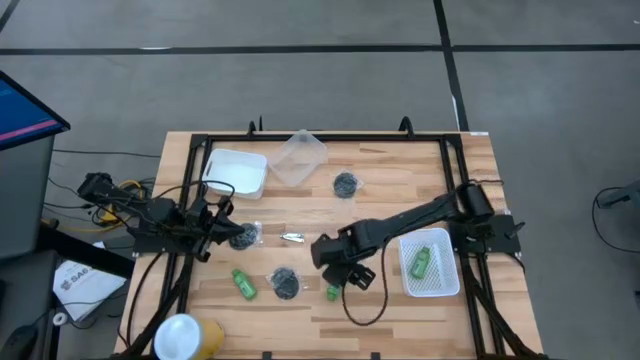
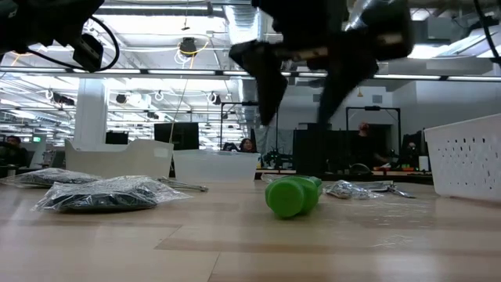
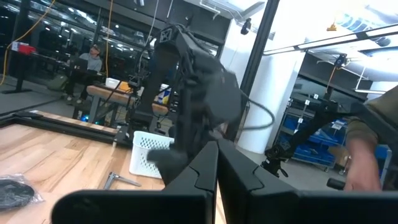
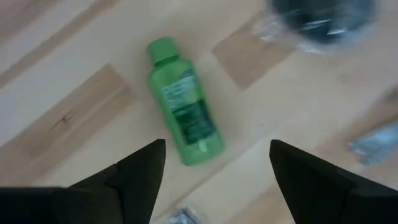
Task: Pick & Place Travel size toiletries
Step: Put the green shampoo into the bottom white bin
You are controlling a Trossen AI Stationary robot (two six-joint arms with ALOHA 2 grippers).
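My right gripper (image 4: 214,168) is open and hovers above a green bottle (image 4: 183,118) that lies on its side on the table; the fingers stand apart over its base end without touching it. The low view shows this gripper (image 2: 301,86) well above the bottle (image 2: 291,194). A second green bottle (image 1: 243,283) lies near the front left. A third green bottle (image 1: 421,262) lies in the white mesh basket (image 1: 447,285). Flat dark packets in clear wrap sit on the table. A silver tool (image 1: 293,237) lies mid-table. My left gripper (image 1: 222,225) is shut beside the left packet.
A clear plastic tub (image 1: 300,158) and a white tray (image 1: 235,172) stand at the far side. A white and yellow object (image 1: 185,338) lies at the near left corner. Black frame rails (image 1: 300,140) border the table. Bare wood lies between the right gripper and the basket.
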